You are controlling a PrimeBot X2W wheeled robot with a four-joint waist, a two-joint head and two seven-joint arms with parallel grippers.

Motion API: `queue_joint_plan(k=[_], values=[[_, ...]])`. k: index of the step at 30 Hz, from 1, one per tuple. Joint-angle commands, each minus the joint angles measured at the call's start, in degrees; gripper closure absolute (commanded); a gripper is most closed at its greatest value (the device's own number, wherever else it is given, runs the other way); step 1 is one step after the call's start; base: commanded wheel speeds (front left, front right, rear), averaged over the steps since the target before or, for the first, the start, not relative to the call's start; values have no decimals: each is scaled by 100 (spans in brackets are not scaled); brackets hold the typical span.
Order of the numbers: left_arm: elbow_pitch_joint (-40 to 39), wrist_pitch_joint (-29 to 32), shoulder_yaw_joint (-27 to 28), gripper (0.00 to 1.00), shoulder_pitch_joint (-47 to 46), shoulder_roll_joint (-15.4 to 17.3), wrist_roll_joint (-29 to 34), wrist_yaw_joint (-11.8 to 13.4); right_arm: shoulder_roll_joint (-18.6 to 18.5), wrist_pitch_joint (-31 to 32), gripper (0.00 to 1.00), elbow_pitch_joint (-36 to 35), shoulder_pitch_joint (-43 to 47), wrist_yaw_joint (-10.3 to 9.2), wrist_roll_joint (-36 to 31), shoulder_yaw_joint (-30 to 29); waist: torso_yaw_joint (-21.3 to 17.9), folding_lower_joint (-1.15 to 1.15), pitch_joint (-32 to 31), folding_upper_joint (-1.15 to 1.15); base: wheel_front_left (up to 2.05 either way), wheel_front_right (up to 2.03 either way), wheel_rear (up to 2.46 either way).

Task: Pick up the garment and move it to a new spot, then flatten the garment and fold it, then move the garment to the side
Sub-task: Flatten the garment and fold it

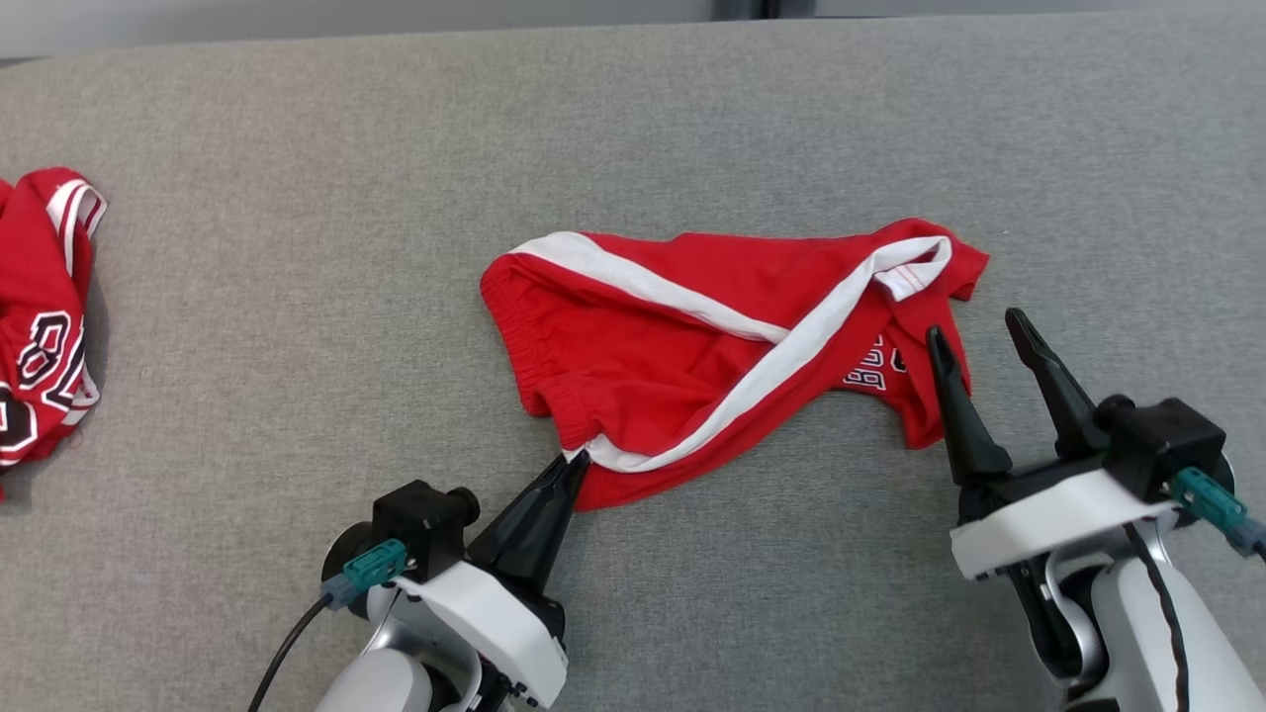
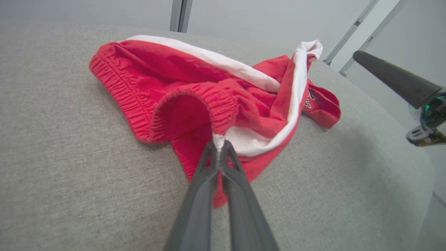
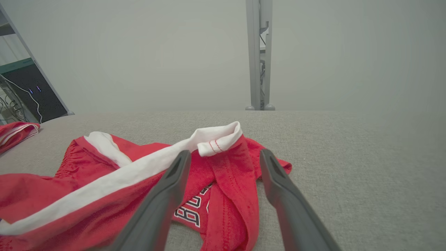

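At the middle of the grey tabletop (image 1: 297, 415) the red shorts (image 1: 682, 366) are lying crumpled. The left hand (image 1: 576, 465) is pinching their near corner, where waistband (image 1: 514, 316) meets white stripe (image 1: 752, 381), probably to lift them. The right hand (image 1: 974, 324) is hovering spread over their right end, seemingly readying a second grip.
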Motion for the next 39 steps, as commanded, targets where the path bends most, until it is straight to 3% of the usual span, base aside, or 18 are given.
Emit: queue_joint_plan(k=[1,15,16,17,18,19,32,39], values=[[33,-66,-29,100,-147,-16,73,-29,-52,-54,0,109,-177,1,45,39,91,0,92,0,0,0,0],[316,-288,-166,100,-401,-39,67,-51,-126,-210,0,1116,-1025,1,280,207,260,0,276,0,0,0,0],[323,-293,-166,100,-420,-36,53,-52,-128,-221,49,1181,-1068,1,288,218,263,0,280,0,0,0,0],[332,-301,-168,100,-436,-31,48,-53,-126,-233,84,1220,-1095,1,308,228,265,0,286,0,0,0,0],[332,-301,-168,100,-436,-31,48,-53,-126,-233,84,1220,-1095,1,308,228,265,0,286,0,0,0,0],[337,-302,-171,100,-449,-27,44,-53,-122,-240,100,1253,-1115,1,342,242,267,0,293,0,0,0,0],[398,-403,-168,100,-453,6,-8,13,-184,-394,100,1393,-1115,1,519,312,227,0,234,0,0,0,0],[258,-628,-59,100,-491,59,73,129,-294,-458,100,1028,-956,1,424,200,170,0,53,0,0,0,0]])
